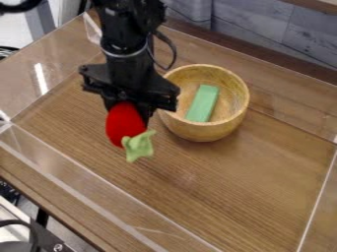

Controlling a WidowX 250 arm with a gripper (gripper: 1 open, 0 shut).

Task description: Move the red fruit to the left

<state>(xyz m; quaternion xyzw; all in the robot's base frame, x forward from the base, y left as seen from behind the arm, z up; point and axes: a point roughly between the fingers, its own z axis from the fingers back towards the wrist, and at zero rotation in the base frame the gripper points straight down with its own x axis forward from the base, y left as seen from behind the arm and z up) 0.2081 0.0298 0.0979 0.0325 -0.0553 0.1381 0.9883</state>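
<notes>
Our gripper (pixel 126 98) pinches the red fruit (pixel 122 122) just left of the bowl (pixel 203 102). We should carry it left, level and low, before releasing.

Between my matt black gripper (pixel 126 101) jaws I'm holding a smooth red fruit (pixel 122 122); beside them, a satiny wooden bowl (pixel 232 118); below, grained wooden table (pixel 237 187).
</notes>
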